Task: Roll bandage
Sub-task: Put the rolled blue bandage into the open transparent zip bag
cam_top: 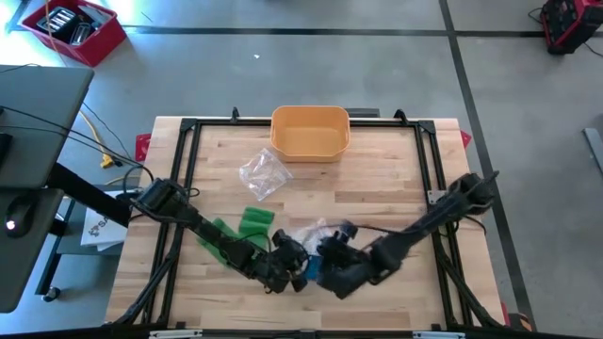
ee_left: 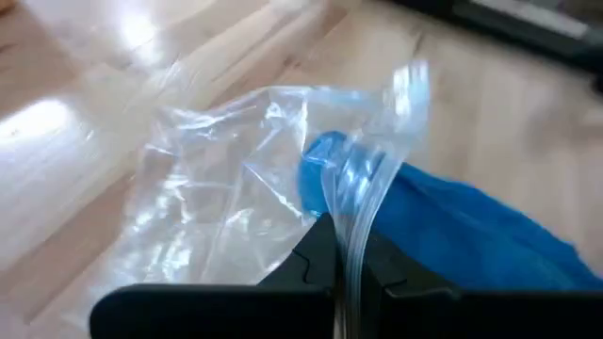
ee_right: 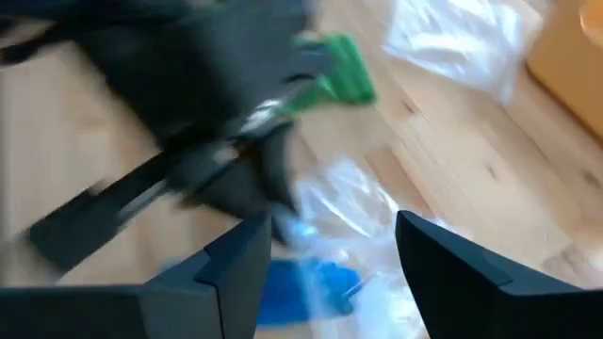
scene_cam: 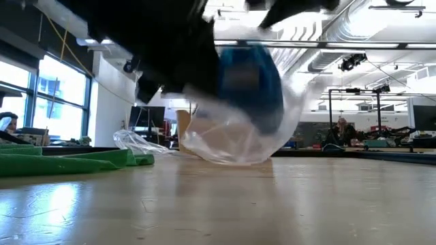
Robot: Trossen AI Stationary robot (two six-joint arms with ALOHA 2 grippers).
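At the near middle of the worktop (cam_top: 377, 188), the two arms met over a clear plastic bag (cam_top: 311, 232) with a blue bandage (cam_top: 312, 271) in it. The left end effector (ee_left: 339, 268) was pinched shut on the edge of the bag's opening, the film running down between its two dark fingers; the blue bandage lay just beyond them, partly inside the bag and partly trailing out of it. The right end effector (ee_right: 330, 250) stood with its jaws wide apart and nothing between them, hovering just above the bag and bandage, the left arm's dark body close in front of it.

Beyond both end effectors, farther up the worktop, lay a green bandage (cam_top: 252, 222) and a second, empty-looking clear bag (cam_top: 263, 173), and past those an orange bin (cam_top: 310, 130) at the far edge. None of these touched the end effectors.

From above, the dark arms covered most of the bag and only a sliver of blue showed between them. The low view showed the bag (scene_cam: 235, 129) lifted, bulging with the blue bandage (scene_cam: 248, 85) and brushing the worktop, with the green bandage (scene_cam: 68, 162) lying flat off to one side. Only the left wrist view showed the pinch on the film.
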